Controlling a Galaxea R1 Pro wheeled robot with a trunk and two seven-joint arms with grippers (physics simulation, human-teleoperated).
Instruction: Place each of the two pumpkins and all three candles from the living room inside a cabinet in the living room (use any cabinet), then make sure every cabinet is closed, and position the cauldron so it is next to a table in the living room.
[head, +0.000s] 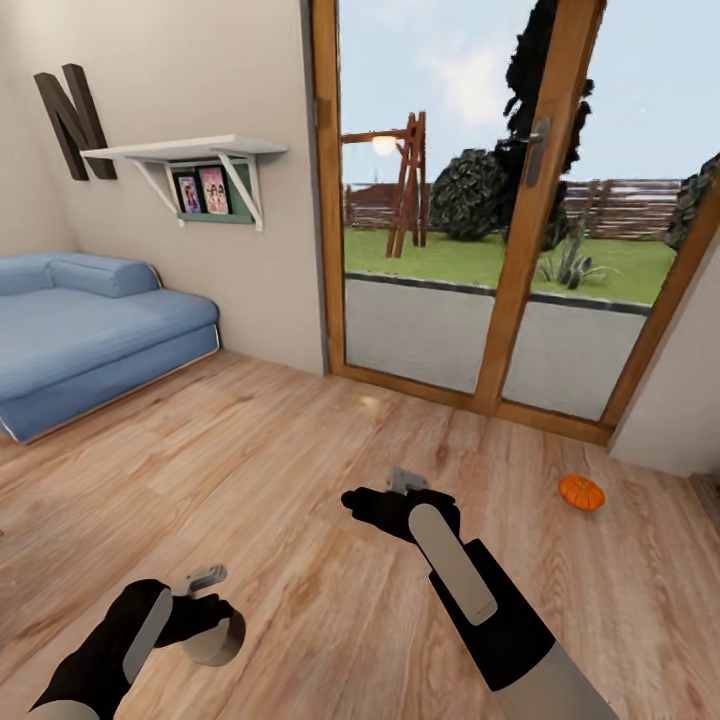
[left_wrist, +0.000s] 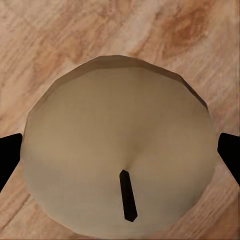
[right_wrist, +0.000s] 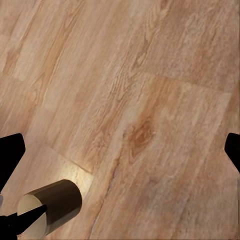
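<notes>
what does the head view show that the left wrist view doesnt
Head view alone: a pumpkin on the floor near the glass door, the blue sofa, a wall shelf, and the empty right gripper. Left wrist view alone: the candle's top face with its dark wick. Both share the candle held by the left gripper over the wood floor.

The light-brown wood-plank floor (head: 250, 470) carries a small bright-orange ribbed pumpkin (head: 581, 492) near the glazed doors' right corner, and a blue upholstered sofa (head: 90, 330) at its left edge.
</notes>
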